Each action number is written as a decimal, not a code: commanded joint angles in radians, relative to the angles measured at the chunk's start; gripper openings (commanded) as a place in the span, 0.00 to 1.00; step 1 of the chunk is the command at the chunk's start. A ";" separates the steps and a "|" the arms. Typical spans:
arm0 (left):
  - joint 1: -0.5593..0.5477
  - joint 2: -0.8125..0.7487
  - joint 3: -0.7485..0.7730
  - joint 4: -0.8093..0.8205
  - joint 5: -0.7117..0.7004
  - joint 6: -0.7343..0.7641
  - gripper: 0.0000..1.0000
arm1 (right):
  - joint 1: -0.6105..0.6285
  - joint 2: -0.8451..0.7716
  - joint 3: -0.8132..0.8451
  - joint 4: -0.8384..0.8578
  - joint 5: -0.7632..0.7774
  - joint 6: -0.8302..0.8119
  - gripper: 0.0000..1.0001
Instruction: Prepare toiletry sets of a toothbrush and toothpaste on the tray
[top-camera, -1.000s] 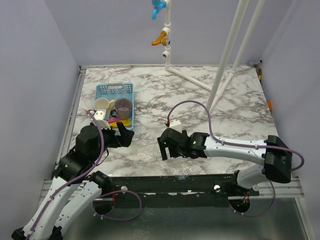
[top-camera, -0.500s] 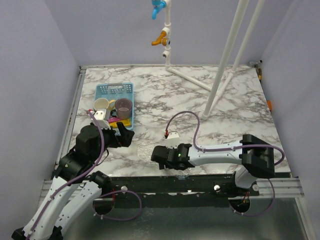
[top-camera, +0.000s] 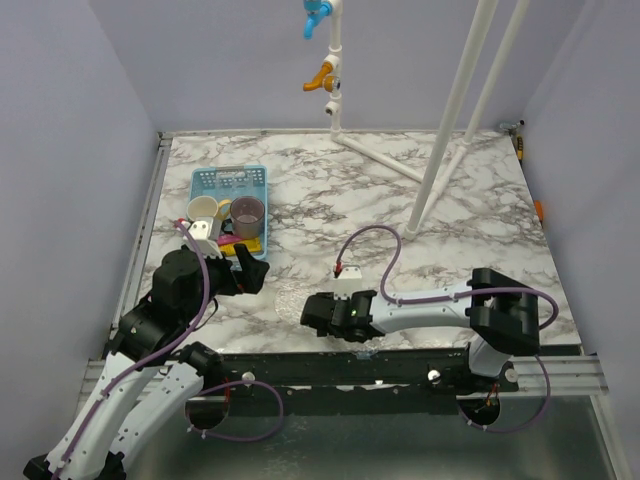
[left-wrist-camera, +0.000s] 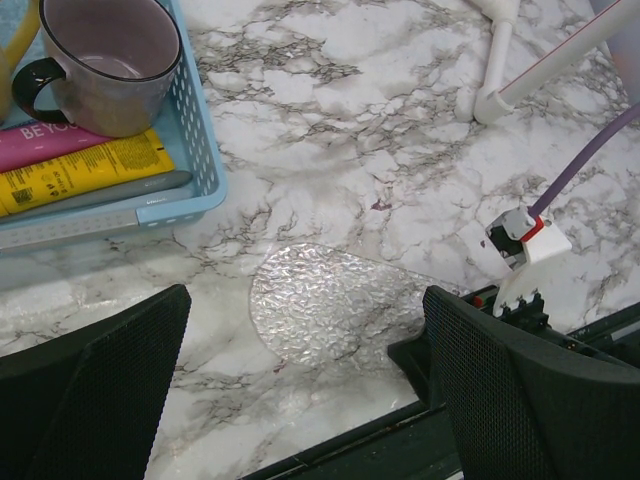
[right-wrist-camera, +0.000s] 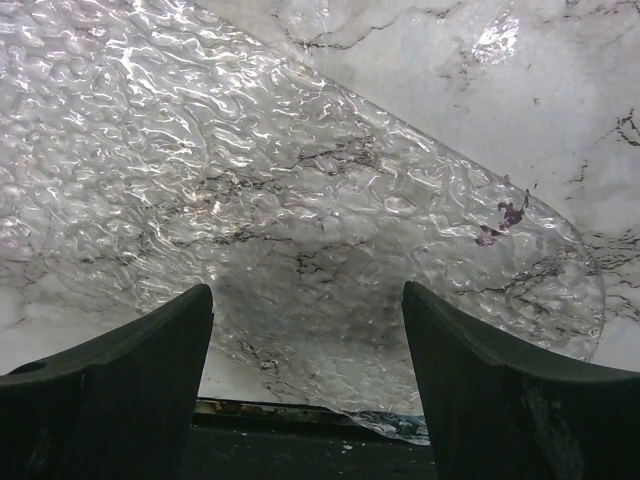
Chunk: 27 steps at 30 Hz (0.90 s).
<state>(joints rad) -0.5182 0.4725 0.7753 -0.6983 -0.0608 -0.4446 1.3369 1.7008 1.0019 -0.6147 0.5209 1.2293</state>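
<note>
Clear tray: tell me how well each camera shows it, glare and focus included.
Top external view: the tray is only a faint sheen on the marble table, easily missed. Left wrist view: in focus, its pebbled texture plain, little glare. Right wrist view: very close, bright highlights scattered across its ripples, marble veins warped through it.

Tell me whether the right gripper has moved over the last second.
Yes. The right gripper moved toward the table's near edge and slightly left, closing on the clear tray.

White arms (top-camera: 430, 300) with black joints; purple cables (left-wrist-camera: 590, 150); black mesh-textured fingers (left-wrist-camera: 100, 370)
</note>
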 joint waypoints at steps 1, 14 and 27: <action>0.006 0.006 -0.012 -0.010 0.013 0.012 0.99 | 0.010 0.002 -0.051 -0.002 0.056 0.051 0.80; 0.007 0.016 -0.011 -0.012 0.010 0.012 0.99 | -0.078 -0.070 -0.175 0.061 0.024 -0.001 0.83; 0.010 0.014 -0.011 -0.012 0.017 0.012 0.99 | -0.251 -0.097 -0.232 0.104 -0.022 -0.126 0.84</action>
<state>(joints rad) -0.5125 0.4858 0.7727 -0.6987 -0.0608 -0.4446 1.1496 1.5738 0.8391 -0.4576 0.5293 1.1511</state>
